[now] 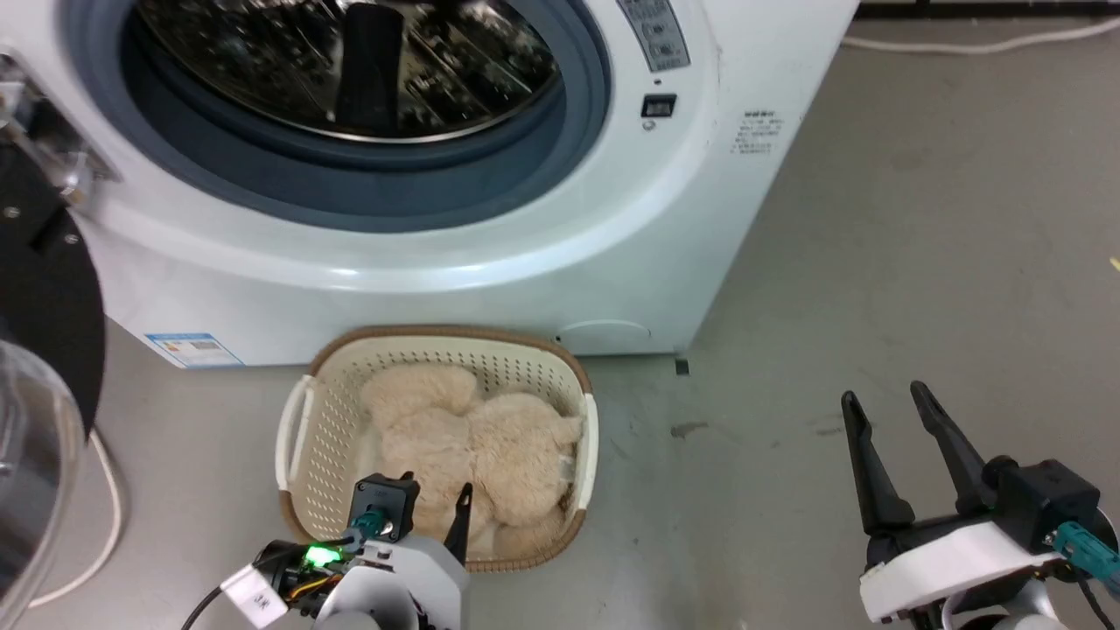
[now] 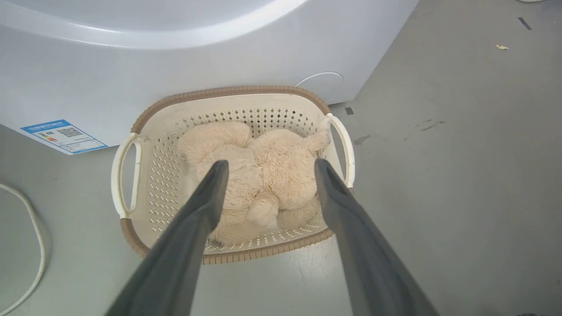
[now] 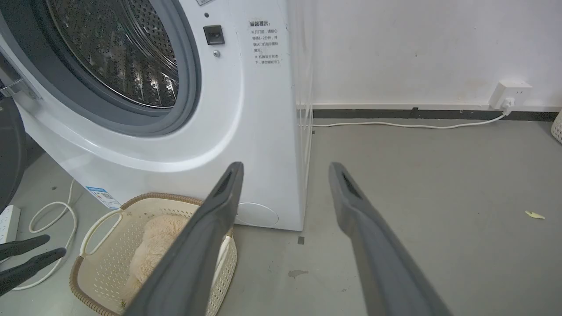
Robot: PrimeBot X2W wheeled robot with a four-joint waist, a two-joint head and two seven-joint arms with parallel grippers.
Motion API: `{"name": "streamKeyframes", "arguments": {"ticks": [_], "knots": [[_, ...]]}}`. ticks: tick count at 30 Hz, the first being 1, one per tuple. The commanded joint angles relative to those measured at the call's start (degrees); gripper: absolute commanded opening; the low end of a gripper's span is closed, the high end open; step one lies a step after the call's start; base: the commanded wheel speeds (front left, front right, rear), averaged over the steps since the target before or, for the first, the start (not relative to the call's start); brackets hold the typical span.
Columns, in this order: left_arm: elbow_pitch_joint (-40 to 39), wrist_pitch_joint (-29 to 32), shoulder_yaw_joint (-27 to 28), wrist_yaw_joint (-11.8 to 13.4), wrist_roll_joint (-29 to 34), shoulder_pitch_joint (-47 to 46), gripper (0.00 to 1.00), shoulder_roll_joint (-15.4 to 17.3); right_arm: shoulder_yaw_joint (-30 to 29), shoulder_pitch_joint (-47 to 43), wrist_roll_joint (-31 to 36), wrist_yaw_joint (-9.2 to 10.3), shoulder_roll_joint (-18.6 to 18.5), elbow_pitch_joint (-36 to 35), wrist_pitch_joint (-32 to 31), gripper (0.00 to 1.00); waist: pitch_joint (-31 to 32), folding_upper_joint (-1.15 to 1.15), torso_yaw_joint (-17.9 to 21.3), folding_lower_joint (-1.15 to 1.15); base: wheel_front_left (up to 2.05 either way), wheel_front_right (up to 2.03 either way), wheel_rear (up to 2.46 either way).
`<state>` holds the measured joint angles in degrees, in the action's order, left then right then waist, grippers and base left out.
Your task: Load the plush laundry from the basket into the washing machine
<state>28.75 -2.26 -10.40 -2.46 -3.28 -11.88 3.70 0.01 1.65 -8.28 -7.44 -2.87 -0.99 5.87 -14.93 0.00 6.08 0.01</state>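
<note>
the washing machine [image 1: 490, 262] filled the upper left of the head view, its door opening uncovered, with a grey rubber ring [image 1: 350, 188] around the steel drum [image 1: 262, 52]. its black-framed clear door [image 1: 44, 289] stood swung out at the left edge of the frame. a blue label [image 1: 194, 348] sat low on the white front panel.

the basket [image 1: 324, 420] stood on the grey floor [image 1: 919, 219] at lower centre-left, just in front of the machine's base. the plush laundry [image 1: 477, 455] lay inside it, a fluffy beige heap covering most of the bottom, limbs folded together.

the left gripper [image 2: 270, 164] was spread wide and held nothing; in the left wrist view its two dark fingers rose from the bottom edge and framed the plush, one tip over the toy's left part and the other near the basket's right handle. whether the tips touched the fur could not be told. in the head view it sat at the bottom edge, over the basket's near rim.

the right gripper [image 1: 884, 394] was at the lower right of the head view, well apart from the basket, fingers parted and empty over bare floor. in the right wrist view a white cable [image 3: 408, 126] ran along the wall's foot to a socket [image 3: 509, 92] at upper right.
</note>
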Motion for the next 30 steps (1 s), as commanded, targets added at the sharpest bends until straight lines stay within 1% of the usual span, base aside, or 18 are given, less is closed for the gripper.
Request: {"name": "streamKeyframes", "arguments": {"ticks": [1, 5, 8, 12, 20, 25, 30], "knots": [[1.9, 0.5, -0.7, -0.6, -0.7, -1.9, 1.00, 0.2, 0.3, 1.3, -0.9, -0.03, 0.0, -0.3, 0.6, 1.00, -1.5, 0.00, 0.8, -0.01, 0.00, 0.00, 0.00], [4.4, 0.9, -2.0, -1.0, -1.0, -4.3, 1.00, 1.1, 0.9, 2.0, -1.8, -0.03, 0.0, -0.4, 1.1, 1.00, -3.3, 0.00, 1.4, -0.01, 0.00, 0.00, 0.00], [6.6, 2.7, -2.7, -0.8, -1.2, -5.8, 1.00, 2.1, 1.2, 2.4, -2.4, -0.03, 0.0, -0.5, 1.4, 1.00, -4.7, 0.00, 2.0, -0.01, 0.00, 0.00, 0.00], [9.3, 4.4, -4.1, 0.4, -0.8, -7.5, 1.00, 3.5, 2.1, 3.1, -2.8, -0.03, 0.0, -0.3, 1.9, 1.00, -6.5, 0.00, 2.9, -0.01, 0.00, 0.00, 0.00], [14.0, 3.6, -6.1, 2.9, -1.0, -11.2, 1.00, 5.9, 2.5, 4.5, -5.0, -0.03, 0.0, -0.2, 2.9, 1.00, -10.3, 0.00, 4.5, -0.01, 0.00, 0.00, 0.00], [17.0, 4.4, -8.3, 2.3, -0.6, -14.0, 1.00, 7.2, 2.7, 5.3, -6.1, -0.03, 0.0, -0.2, 3.5, 1.00, -12.6, 0.00, 5.3, -0.01, 0.00, 0.00, 0.00], [19.8, 4.1, -9.7, 2.9, -0.7, -17.4, 1.00, 8.8, 2.8, 6.2, -7.6, -0.03, 0.0, -0.3, 4.1, 1.00, -15.1, 0.00, 5.9, -0.01, 0.00, 0.00, 0.00]]}}
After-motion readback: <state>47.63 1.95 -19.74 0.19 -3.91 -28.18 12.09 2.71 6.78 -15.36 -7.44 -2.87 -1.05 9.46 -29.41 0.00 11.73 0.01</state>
